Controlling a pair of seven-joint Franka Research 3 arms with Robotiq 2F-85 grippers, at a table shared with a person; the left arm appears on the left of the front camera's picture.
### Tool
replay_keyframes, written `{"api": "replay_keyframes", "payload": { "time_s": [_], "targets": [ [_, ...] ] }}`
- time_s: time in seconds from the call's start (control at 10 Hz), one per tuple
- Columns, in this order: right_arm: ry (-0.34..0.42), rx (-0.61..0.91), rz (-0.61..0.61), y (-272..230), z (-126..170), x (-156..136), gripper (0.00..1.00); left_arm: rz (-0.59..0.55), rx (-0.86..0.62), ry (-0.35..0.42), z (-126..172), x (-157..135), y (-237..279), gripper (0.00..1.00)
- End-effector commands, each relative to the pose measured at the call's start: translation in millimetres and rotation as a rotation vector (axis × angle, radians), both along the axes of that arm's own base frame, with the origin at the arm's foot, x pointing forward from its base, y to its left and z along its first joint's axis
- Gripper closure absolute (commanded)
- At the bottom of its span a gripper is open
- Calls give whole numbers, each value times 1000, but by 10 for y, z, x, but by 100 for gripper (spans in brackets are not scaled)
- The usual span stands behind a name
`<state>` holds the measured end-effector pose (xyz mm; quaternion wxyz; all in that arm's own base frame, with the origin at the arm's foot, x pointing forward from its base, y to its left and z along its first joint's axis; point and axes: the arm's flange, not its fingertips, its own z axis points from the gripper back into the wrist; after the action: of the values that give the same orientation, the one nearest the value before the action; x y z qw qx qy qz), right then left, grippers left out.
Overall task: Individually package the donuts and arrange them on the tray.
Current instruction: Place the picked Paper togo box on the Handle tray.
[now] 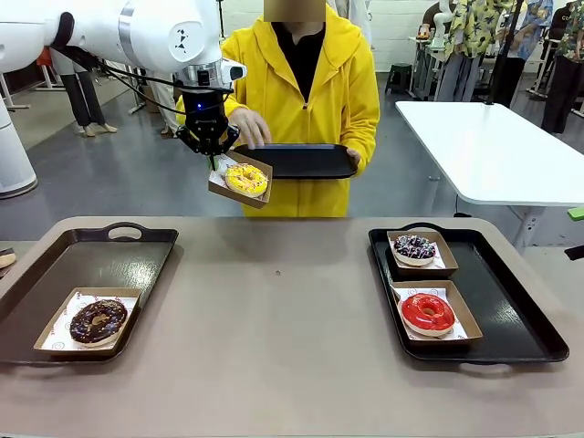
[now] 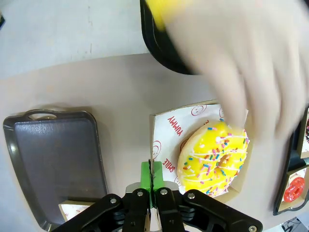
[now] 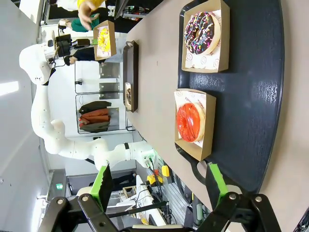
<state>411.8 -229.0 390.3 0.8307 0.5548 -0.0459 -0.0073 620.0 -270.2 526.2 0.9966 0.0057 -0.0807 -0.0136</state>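
One edge-pinch by my left gripper (image 1: 215, 157) holds yellow donut's box (image 1: 239, 180); box may tip if person's hand (image 1: 248, 128) bumps it.

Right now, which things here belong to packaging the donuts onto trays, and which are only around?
Part of the job:
- yellow donut in its box, held by left pincer
- chocolate donut
- purple donut
- red donut
- right tray
- person's tray

Only around:
- white table
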Motion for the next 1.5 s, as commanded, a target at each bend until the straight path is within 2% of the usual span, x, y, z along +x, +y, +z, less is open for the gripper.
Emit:
{"api": "replay_keyframes", "payload": {
  "time_s": [0.0, 0.8, 1.0, 1.4],
  "targets": [
    [-2, 3, -2, 28, 6, -35, 0, -4, 0, -6, 25, -7, 13, 100],
    [-2, 3, -2, 28, 6, -35, 0, 0, 0, 0, 0, 0, 0, 99],
    [-2, 3, -2, 28, 6, -35, 0, -84, -65, 12, 60, -207, 338, 99],
    [-2, 3, -2, 28, 6, -35, 0, -46, -103, -43, 335, -669, 1148, 99]
  ]
}}
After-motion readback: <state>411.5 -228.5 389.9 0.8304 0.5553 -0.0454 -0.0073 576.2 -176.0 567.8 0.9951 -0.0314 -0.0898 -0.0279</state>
